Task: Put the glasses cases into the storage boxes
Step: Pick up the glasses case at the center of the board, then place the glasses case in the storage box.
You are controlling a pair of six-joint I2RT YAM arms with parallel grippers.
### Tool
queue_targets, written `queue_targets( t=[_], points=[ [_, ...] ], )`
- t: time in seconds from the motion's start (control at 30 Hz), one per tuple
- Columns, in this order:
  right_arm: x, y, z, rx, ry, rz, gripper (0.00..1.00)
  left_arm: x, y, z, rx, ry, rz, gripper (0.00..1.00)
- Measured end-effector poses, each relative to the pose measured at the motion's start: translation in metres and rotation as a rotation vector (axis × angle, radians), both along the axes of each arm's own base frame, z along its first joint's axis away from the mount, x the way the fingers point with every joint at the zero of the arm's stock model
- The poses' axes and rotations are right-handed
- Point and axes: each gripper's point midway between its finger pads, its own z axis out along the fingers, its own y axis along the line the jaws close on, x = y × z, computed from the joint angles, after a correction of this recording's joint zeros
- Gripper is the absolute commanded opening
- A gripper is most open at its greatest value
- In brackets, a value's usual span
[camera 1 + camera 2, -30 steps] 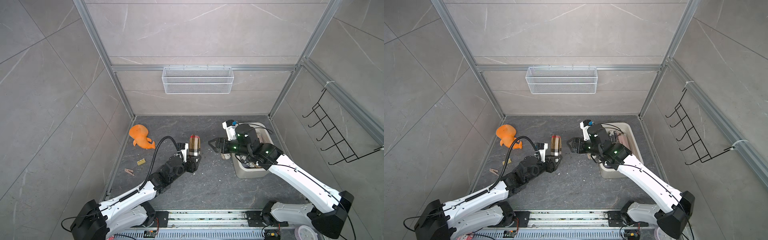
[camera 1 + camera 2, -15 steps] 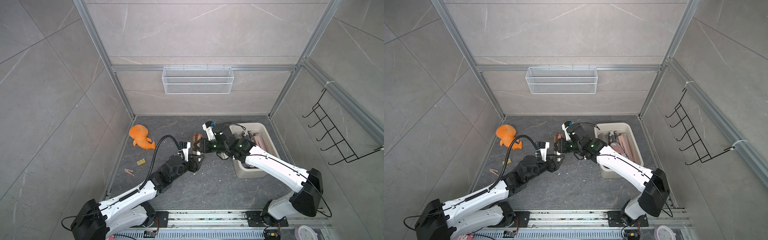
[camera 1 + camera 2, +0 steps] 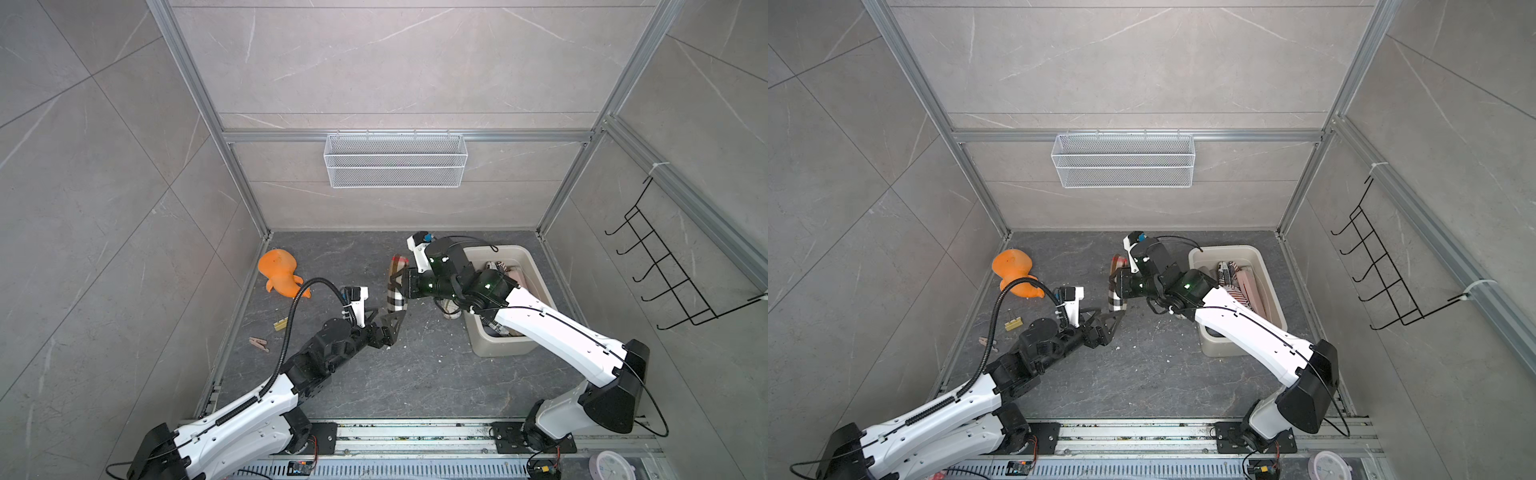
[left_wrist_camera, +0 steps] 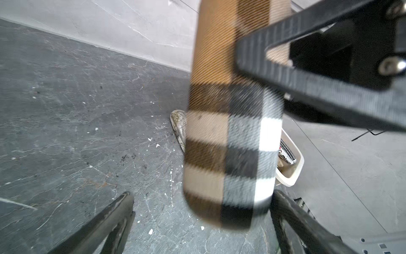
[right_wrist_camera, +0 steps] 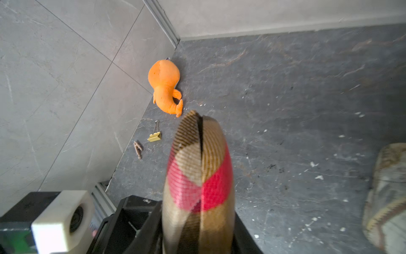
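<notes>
Step in hand, by judgement: handover of the plaid case (image 3: pixel 395 291) between the arms. The right gripper (image 3: pixel 400 286) is clamped across the case's middle and holds it in the air beside the tub (image 3: pixel 503 347), on the left arm's side. The left gripper (image 3: pixel 388 312) sits just below the case's lower end, jaws apart, gripping nothing. In both top views the long axis runs back to front, with the red-banded end toward the back wall (image 3: pixel 395 208) and the black-and-white end toward the left gripper. The exact tilt cannot be told. The next move calls for carrying the case over the tub, aligning it with the stored cases (image 3: pixel 1250 291), then opening. A map-print case (image 3: pixel 451 309) lies outside the tub.
</notes>
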Motion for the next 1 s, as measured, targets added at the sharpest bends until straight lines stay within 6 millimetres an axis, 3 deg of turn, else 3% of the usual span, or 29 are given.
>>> queue_targets(
  t=[0.13,0.23,0.33,0.47,0.57,0.7,0.87,0.97,1.0],
  points=[
    [0.022,-0.052,0.024,-0.087,-0.051,-0.107,0.32,-0.009,0.021,-0.003,0.007,-0.005,0.042,0.98],
    [0.039,-0.117,0.036,-0.186,-0.067,-0.237,0.32,-0.013,0.032,-0.005,0.014,-0.006,0.067,0.97],
    [0.042,-0.185,0.043,-0.330,-0.074,-0.392,0.32,-0.016,0.041,-0.011,0.024,-0.003,0.088,0.98],
    [0.030,-0.250,0.033,-0.528,-0.047,-0.533,0.31,-0.016,0.046,-0.022,0.048,0.011,0.104,0.98],
    [0.023,-0.292,0.013,-0.665,0.011,-0.619,0.31,-0.015,0.046,-0.027,0.064,0.021,0.111,0.98],
    [0.017,-0.329,-0.020,-0.818,0.100,-0.683,0.31,-0.014,0.045,-0.036,0.094,0.044,0.110,0.98],
    [0.007,-0.353,-0.065,-0.954,0.222,-0.689,0.32,-0.013,0.043,-0.045,0.121,0.066,0.108,0.98],
    [0.003,-0.364,-0.088,-1.021,0.284,-0.682,0.39,-0.013,0.043,-0.046,0.123,0.068,0.105,0.98],
    [0.002,-0.367,-0.093,-1.036,0.301,-0.679,0.46,-0.013,0.042,-0.046,0.122,0.069,0.101,0.98]
  ],
)
